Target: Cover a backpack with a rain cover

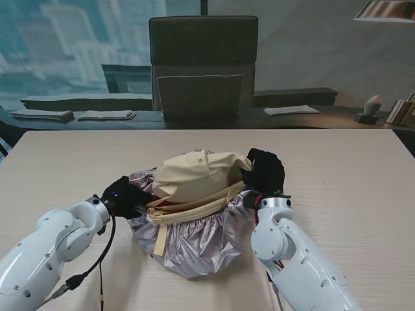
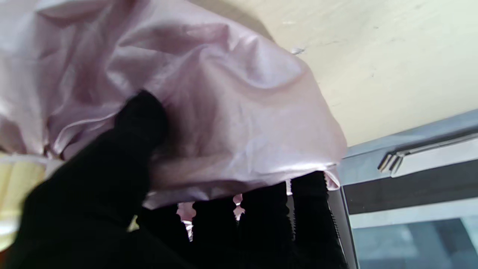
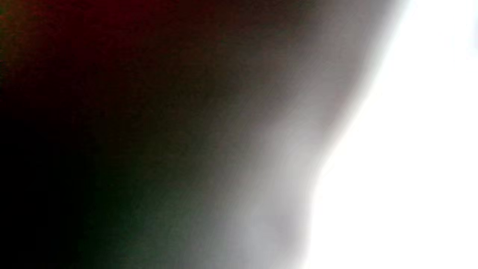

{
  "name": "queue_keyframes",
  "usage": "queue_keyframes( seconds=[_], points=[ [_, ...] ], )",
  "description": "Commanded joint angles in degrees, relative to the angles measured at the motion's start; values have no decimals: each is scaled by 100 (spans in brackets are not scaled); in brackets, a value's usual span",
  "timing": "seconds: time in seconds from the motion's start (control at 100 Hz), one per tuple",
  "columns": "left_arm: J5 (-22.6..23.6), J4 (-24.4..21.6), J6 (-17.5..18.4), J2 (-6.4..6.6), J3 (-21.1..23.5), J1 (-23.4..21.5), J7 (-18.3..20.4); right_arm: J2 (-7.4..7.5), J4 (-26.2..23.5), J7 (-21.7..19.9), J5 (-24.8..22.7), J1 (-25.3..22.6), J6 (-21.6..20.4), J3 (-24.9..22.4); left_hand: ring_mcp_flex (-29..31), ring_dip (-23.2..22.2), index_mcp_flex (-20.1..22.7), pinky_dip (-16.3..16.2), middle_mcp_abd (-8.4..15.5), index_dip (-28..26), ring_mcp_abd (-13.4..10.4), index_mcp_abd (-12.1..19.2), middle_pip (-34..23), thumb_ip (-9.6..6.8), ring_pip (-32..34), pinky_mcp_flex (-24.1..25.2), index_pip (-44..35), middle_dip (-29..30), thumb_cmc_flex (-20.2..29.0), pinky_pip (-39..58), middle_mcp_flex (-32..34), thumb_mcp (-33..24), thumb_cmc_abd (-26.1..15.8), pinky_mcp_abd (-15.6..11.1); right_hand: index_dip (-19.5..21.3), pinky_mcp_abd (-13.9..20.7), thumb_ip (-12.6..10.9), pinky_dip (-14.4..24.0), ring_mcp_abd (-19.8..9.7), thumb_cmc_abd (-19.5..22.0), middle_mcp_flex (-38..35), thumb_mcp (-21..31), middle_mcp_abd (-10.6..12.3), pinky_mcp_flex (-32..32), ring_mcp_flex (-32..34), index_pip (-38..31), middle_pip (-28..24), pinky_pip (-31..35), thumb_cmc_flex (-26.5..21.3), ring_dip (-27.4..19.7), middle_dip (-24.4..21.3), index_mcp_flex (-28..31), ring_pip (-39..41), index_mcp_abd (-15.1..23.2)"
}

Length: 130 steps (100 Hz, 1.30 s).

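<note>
Here, at the centre of the pale table (image 1: pixel 337 168), a cream backpack (image 1: pixel 198 178) lies on its side with a shiny lilac rain cover (image 1: pixel 194 243) bunched under and around its nearer half. The cover's gathered edge spills toward me, and a cream strap (image 1: pixel 160 238) hangs over it. The left hand (image 1: pixel 124 196), gloved in black, reaches in from the left and is clamped on the cover's left edge: the left wrist view shows the thumb (image 2: pixel 140 119) pressing on top of the lilac fabric (image 2: pixel 231 112) while the fingers (image 2: pixel 257 224) curl beneath its hem. The right hand (image 1: pixel 264 171) sits farther from me, at the backpack's right end, wrapped over the cream fabric; whether it truly grips cannot be told, and its wrist view is only blur. Beyond the table stands a dark chair (image 1: pixel 203 65).
</note>
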State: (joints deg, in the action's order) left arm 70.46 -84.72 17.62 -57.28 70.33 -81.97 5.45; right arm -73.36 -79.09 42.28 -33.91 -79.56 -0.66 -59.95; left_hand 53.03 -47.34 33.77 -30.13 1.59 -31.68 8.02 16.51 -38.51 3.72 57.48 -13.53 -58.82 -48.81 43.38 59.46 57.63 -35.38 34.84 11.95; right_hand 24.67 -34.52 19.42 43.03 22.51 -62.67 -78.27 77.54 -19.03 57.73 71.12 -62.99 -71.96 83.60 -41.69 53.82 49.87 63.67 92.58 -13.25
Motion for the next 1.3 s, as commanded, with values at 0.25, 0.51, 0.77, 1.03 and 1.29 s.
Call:
queue_keyframes(
  seconds=[0.25, 0.51, 0.77, 1.03, 1.29],
  points=[
    [781, -492, -875, 1, 405, -580, 31, 176, 153, 2, -533, 121, 48, 75, -244, -394, -265, -95, 13, -1129, -17, -1014, -858, 67, 570, 502, 465, 51, -1510, 117, -501, 1777, -481, 260, 151, -547, -360, 55, -565, 330, -496, 602, -1024, 256, 320, -353, -532, 39, -637, 47, 109, 237, 493, 158],
    [154, -37, 536, -34, 337, -299, -1268, 198, 240, 368, -1030, 192, 647, 279, 708, -296, 390, -112, 230, -1139, 34, -93, -887, 143, 831, -405, -746, -531, -71, 386, 607, -238, 482, 458, 114, -511, -438, 190, -769, -155, -502, 807, -1037, 472, 329, -438, -713, 501, -790, 93, 119, 332, 663, -93],
    [53, -717, 903, -97, 752, -684, -1346, -10, 424, 1028, -948, 364, 1197, 339, 845, -439, 1081, -140, 35, -1439, 236, 155, -1270, 75, 1277, -360, -668, -240, -637, 403, 899, 251, 129, 511, -87, -442, -565, 407, -715, -428, -506, 921, -1222, 610, 324, -415, -780, 1025, -1068, 115, 33, 371, 789, -731],
    [87, -920, 860, -136, 1073, -1042, -1625, 207, 703, 1094, -1492, 550, 656, 447, 418, -496, 820, -166, 28, -1879, 266, 301, -1229, 124, 1176, -65, -484, -287, -373, 364, 509, 434, -96, 420, -136, -353, -533, 479, -716, -307, -502, 830, -1261, 637, 320, -459, -849, 1144, -1017, 185, -14, 347, 964, -438],
    [-223, -999, 846, -231, 975, -759, -1879, 446, 666, 886, -2026, 580, 110, 749, -36, -524, 414, -142, 302, -2292, 147, 412, -1028, 185, 709, 153, -360, -250, -124, 243, 9, 1026, -965, 297, -110, -97, -441, 429, -936, -600, -503, 918, -1101, 663, 333, -532, -936, 1221, -950, 189, 16, 407, 1004, -173]
  ],
)
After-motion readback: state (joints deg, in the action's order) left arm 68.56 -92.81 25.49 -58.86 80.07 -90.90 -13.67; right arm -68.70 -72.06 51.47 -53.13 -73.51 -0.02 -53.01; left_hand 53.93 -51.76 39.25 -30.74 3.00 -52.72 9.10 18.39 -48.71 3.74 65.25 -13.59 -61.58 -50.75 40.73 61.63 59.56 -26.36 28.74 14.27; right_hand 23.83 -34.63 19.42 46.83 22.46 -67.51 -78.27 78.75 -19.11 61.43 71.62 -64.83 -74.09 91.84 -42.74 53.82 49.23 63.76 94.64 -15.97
